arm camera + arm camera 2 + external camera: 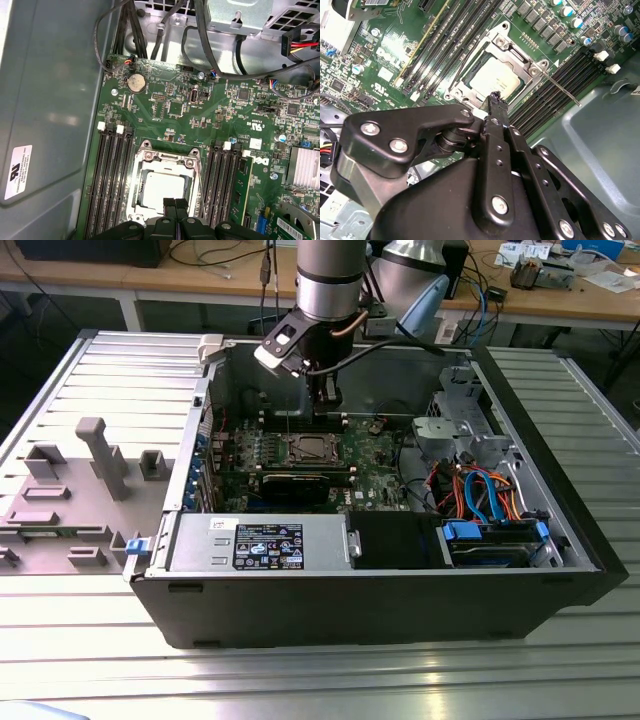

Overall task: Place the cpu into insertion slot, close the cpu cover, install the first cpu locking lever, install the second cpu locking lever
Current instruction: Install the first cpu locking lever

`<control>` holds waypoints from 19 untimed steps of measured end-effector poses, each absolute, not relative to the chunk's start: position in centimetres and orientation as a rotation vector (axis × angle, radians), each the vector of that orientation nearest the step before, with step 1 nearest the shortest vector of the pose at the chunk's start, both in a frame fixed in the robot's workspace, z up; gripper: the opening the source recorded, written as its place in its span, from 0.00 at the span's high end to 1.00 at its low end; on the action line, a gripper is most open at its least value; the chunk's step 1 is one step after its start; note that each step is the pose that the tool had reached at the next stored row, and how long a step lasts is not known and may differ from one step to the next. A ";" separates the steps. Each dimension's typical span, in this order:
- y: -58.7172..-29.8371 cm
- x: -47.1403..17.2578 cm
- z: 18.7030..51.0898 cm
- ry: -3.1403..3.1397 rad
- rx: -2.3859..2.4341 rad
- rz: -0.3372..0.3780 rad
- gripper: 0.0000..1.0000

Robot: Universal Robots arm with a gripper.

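over the insertion slot (pixel 304 450): your gripper (pixel 325 400) hangs at the slot's edge, on the side away from the exterior camera.
gripper: in both wrist views the fingertips (pixel 170 207) are pressed together with nothing between them. you are carrying nothing.
cpu (pixel 160 187): seated flat inside the slot, its pale metal top showing. in the second wrist view the cpu (pixel 495 80) lies just past the gripper (pixel 495 97).
cpu cover (pixel 165 161): judged down over the slot, framing the chip through its window. you cannot tell from here whether it is fully flush.
locking lever (pixel 562 90): a thin metal rod leaving one corner of the slot. it looks unlatched.
key relation: from your fingertips the lever lies off to one side of the slot, not beneath them. its long axis runs outward from that corner, crossing the black memory slots (pixel 575 67) beside the slot at a slant. its height above them cannot be told.
other lever: a thin wire along the slot's opposite side may be it, but you cannot be sure.
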State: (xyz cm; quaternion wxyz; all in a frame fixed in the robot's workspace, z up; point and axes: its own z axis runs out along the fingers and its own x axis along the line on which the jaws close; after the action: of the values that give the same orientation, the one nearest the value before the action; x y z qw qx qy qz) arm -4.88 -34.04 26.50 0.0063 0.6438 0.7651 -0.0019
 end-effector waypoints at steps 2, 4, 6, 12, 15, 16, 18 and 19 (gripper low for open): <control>-34.0 -4.9 26.5 2.394 2.015 -0.006 0.89; -34.0 -4.9 26.5 2.394 2.015 -0.006 0.89; -34.0 -4.9 26.5 2.394 2.015 -0.006 0.89; -34.0 -4.9 26.5 2.400 2.008 -0.006 0.89; -34.0 -4.9 26.5 2.418 1.986 -0.006 0.89; -34.0 -5.0 26.5 2.424 1.978 -0.006 0.89; -34.0 -5.1 26.5 2.434 1.967 -0.006 0.89; -34.0 -5.3 26.5 2.438 1.962 -0.006 0.89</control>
State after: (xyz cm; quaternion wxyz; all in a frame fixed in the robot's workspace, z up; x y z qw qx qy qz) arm -5.25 -34.04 26.50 0.0063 0.6269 0.7791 -0.0018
